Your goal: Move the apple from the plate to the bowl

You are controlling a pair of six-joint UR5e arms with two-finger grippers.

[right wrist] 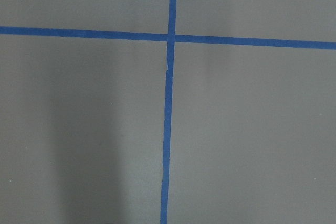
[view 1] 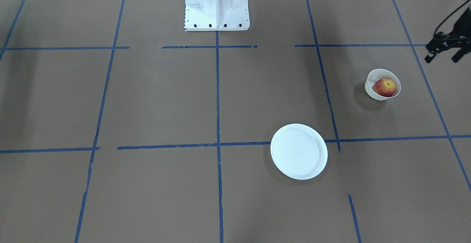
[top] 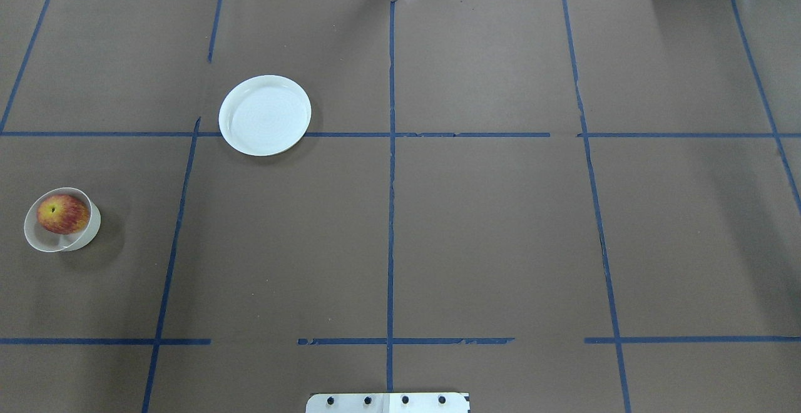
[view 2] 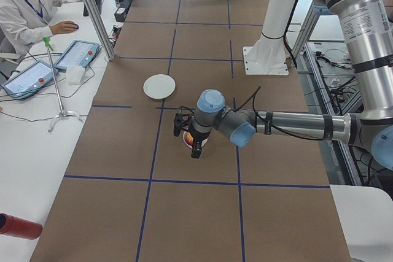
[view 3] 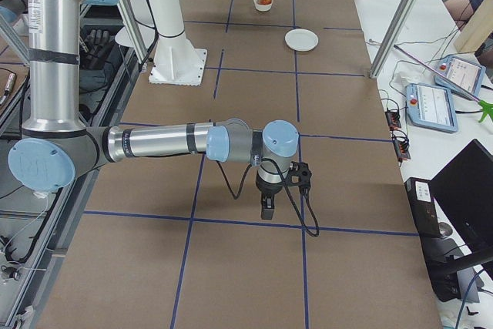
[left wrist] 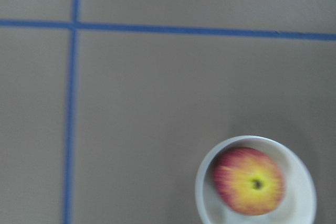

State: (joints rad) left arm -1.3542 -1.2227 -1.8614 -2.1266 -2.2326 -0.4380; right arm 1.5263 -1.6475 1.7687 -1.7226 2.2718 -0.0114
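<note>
The apple (view 1: pixel 384 87), red with yellow patches, sits inside the small cream-white bowl (view 1: pixel 371 88) on the robot's left side of the table. It also shows in the overhead view (top: pixel 61 214) and the left wrist view (left wrist: pixel 249 181). The white plate (view 1: pixel 298 151) is empty and lies apart from the bowl, nearer the table's middle (top: pixel 265 114). My left gripper (view 1: pixel 443 58) hangs above and beside the bowl, its fingers apart, with nothing in it. My right gripper (view 3: pixel 266 212) shows only in the right side view, far from both dishes; it is open.
The white robot pedestal (view 1: pixel 217 3) stands at the table's robot-side edge. Blue tape lines cross the brown tabletop. An operator (view 2: pixel 24 4), tablets and a small tripod (view 2: pixel 58 99) are beside the table. A red cylinder (view 2: pixel 18 225) lies off the table's end.
</note>
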